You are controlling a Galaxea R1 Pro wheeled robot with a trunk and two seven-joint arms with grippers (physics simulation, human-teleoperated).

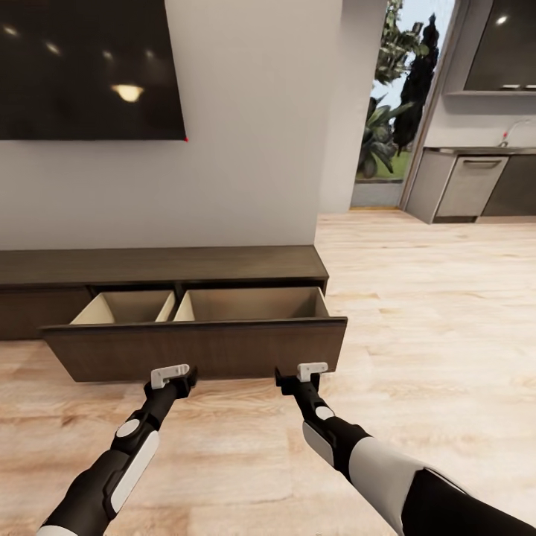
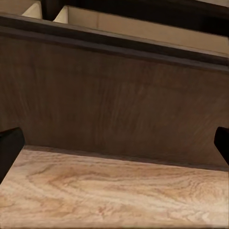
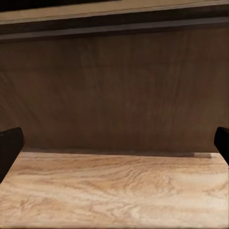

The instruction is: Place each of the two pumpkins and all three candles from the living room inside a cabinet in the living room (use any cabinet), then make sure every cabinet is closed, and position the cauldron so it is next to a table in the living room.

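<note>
Facing one cabinet (image 1: 160, 266) (drawer out), two claws

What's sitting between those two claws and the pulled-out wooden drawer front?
Nothing. In both wrist views, bare wood floor runs from the open fingers to the drawer front of the cabinet; in the head view, the left gripper and right gripper hover just before it.

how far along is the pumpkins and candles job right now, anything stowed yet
Done: the cabinet drawer is pulled out, and the pale compartments that show hold nothing.

In hand: the left hand and right hand sit low at the drawer front, both open and carrying nothing.

Left: no pumpkins, candles or cauldron are in sight here, so stowing them, shutting the drawer and placing the cauldron seem still to do.
</note>
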